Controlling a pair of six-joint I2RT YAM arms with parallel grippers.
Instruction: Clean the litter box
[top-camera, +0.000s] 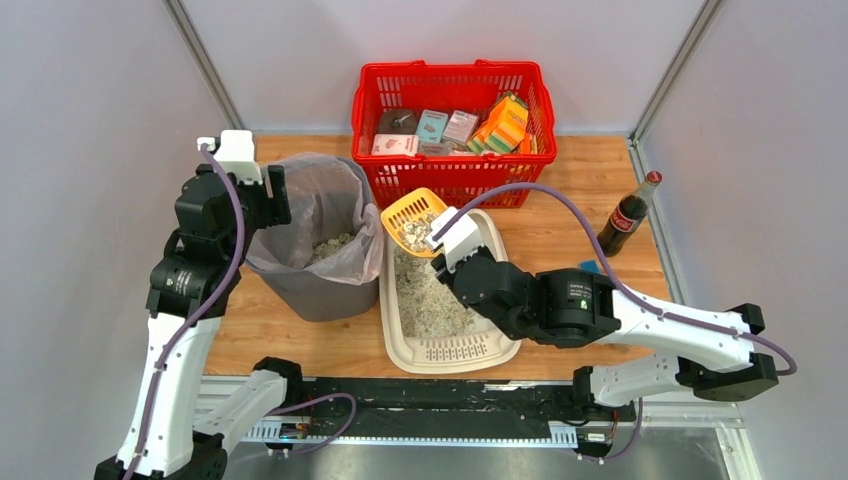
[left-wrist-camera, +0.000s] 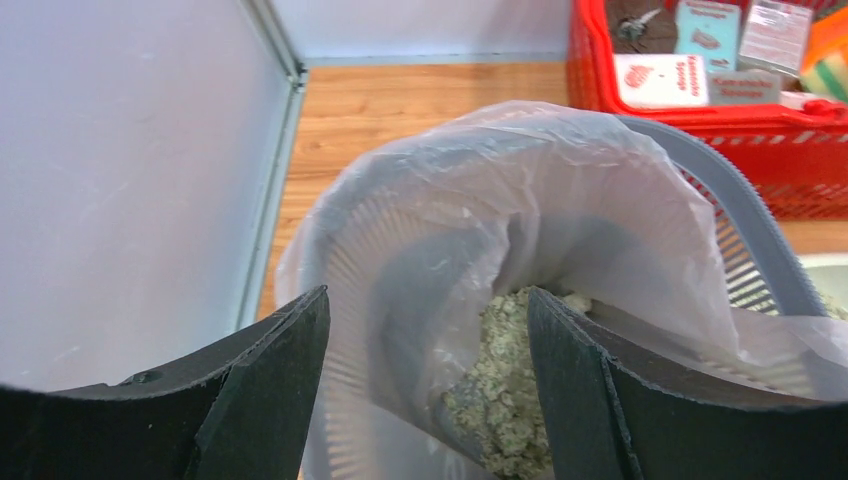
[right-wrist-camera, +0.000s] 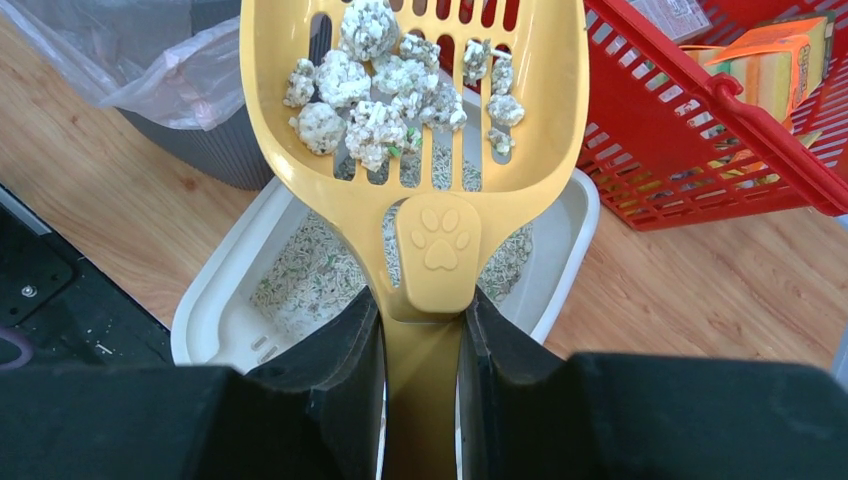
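The right claw pinches the handle of a yellow slotted plastic scoop holding whitish clumps above the cream-white plastic litter box. The box sits on the worktop beside a grey bag-lined bin. The left claw gapes empty above that bin.

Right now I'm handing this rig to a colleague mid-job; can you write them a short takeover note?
Left gripper: jaws open, empty, above the bagged grey bin.
Right gripper: jaws shut on the handle of the yellow scoop; the scoop holds clumps, above the litter box.
Done: some litter lies in the bin; one scoopful lifted.
Left: tip scoop into bin, probably sift more.
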